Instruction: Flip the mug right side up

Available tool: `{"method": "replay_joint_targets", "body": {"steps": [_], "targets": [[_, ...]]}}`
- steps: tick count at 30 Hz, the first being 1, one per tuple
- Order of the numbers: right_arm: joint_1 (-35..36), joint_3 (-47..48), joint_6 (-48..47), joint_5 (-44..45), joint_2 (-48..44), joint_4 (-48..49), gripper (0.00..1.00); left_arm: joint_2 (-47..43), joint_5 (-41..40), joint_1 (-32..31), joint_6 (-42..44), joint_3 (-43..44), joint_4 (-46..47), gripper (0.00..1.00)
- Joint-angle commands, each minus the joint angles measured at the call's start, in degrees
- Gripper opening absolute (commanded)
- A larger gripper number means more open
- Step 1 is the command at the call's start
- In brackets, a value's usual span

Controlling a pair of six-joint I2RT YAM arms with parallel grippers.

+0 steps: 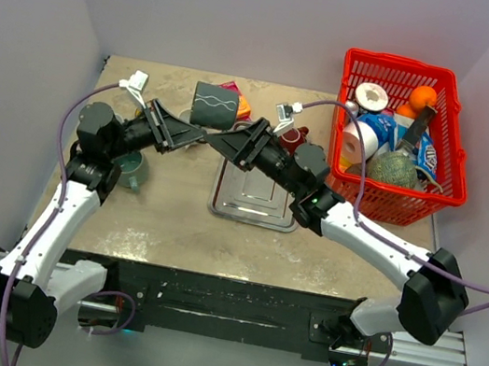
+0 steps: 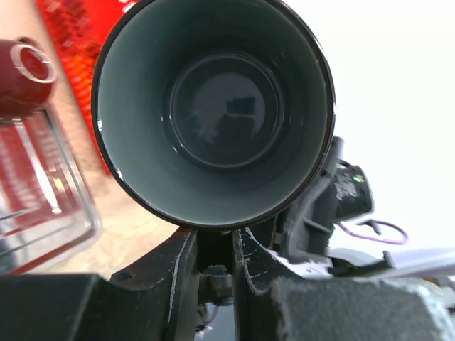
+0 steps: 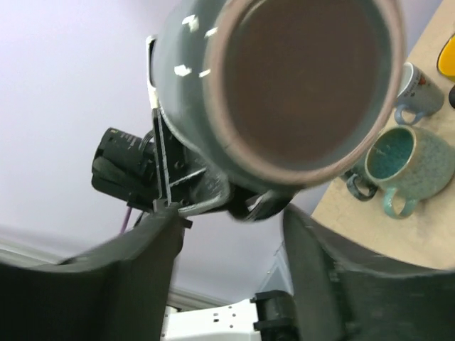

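mug (image 1: 214, 107) aloft on its side, over table (image 1: 172, 218) far edge | left gripper (image 2: 215, 245) clamps it near the handle (image 3: 252, 206) | right gripper (image 3: 236, 213) wide, off it | likely ceramic: stiff, heavyish, slick, breakable; grip handle or rim

The dark grey mug (image 1: 214, 107), marked with a pale wavy line, is held on its side in the air toward 12 o'clock of the table (image 1: 170, 227). Its empty mouth faces 9 o'clock and its base 3 o'clock. The handle seems to point toward 6 o'clock.

No text, label or number is legible anywhere.
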Motion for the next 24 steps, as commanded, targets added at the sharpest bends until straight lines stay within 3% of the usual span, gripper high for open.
{"method": "replay_joint_targets", "body": {"steps": [1, 5, 10, 17, 24], "targets": [[0.7, -0.7, -1.3, 0.9, -3.0, -0.8, 0.69, -1.6, -4.8, 0.7, 7.5, 3.8, -2.8, 0.00], [0.6, -1.3, -2.1, 4.1, -3.8, -8.0, 0.80, -2.0, -5.9, 0.7, 11.6, 4.7, -8.3, 0.00], [0.7, -1.2, -2.1, 8.4, -4.4, -15.7, 0.82, -2.5, -9.3, 0.7, 17.7, 5.4, -15.6, 0.00], [0.7, 3.5, -2.8, 20.8, -4.8, -39.6, 0.83, -1.8, -19.8, 0.7, 30.3, 6.8, -27.7, 0.00], [0.6, 5.2, -4.8, 27.0, -4.5, -47.6, 0.86, 1.7, -30.3, 0.6, 39.8, 3.1, -34.6, 0.00]]}}
